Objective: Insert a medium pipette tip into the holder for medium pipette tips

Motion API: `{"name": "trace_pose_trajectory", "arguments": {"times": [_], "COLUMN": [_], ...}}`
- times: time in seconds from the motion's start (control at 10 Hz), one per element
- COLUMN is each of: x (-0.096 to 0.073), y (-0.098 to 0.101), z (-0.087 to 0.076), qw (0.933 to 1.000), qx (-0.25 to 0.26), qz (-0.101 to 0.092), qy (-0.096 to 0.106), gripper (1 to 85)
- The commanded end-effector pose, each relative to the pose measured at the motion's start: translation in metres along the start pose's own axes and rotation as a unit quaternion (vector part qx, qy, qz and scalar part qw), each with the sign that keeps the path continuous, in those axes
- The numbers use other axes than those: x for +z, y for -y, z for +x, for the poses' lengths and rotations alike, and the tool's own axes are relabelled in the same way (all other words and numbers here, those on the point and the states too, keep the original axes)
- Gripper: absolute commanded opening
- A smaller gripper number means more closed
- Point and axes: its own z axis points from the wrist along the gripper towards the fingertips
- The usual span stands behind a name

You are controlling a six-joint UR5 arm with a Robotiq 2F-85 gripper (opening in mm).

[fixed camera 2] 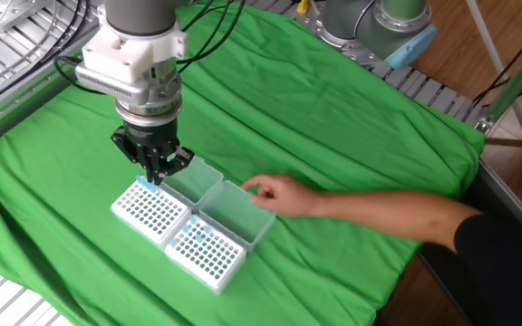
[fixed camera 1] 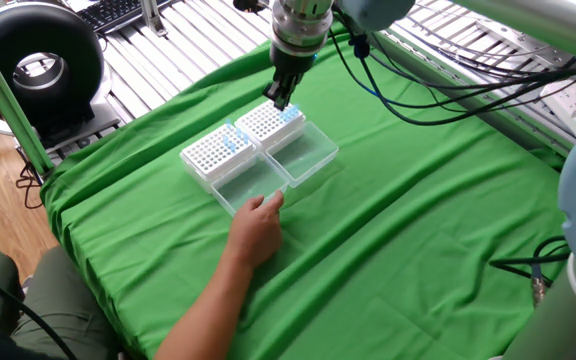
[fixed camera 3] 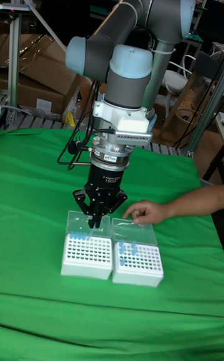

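Note:
Two look-alike white racks with open clear lids stand side by side on the green cloth. My gripper (fixed camera 2: 155,172) (fixed camera 1: 280,98) (fixed camera 3: 94,221) hangs just above the back edge of the holder for medium pipette tips (fixed camera 2: 149,208) (fixed camera 1: 273,122) (fixed camera 3: 87,255), where a few blue tips sit. Its fingers are pinched shut on a medium pipette tip, of which only a thin sliver shows below the fingertips. The other rack (fixed camera 2: 205,252) (fixed camera 1: 218,152) (fixed camera 3: 138,262) also holds several blue tips.
A person's hand (fixed camera 2: 275,192) (fixed camera 1: 258,215) (fixed camera 3: 143,211) rests against the clear lid (fixed camera 2: 238,213) of the second rack, the forearm stretching across the cloth. Cables trail behind my arm. Metal rollers border the table.

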Motion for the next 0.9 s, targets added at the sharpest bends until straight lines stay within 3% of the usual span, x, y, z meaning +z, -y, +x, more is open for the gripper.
{"name": "trace_pose_trajectory", "arguments": {"times": [0.0,0.2,0.3,0.5,0.8], "x": [0.005,0.004,0.005,0.009,0.015], "y": [-0.003,-0.004,-0.012,-0.038,-0.079], "z": [0.0,0.0,-0.002,-0.016,-0.042], "qw": [0.9998,0.9998,0.9997,0.9985,0.9956], "qx": [-0.015,-0.016,0.001,0.042,0.084], "qz": [-0.011,-0.012,-0.021,-0.024,-0.025], "qy": [0.0,-0.002,-0.008,-0.025,-0.032], "gripper": [24.7,27.7,29.7,29.3,28.7]}}
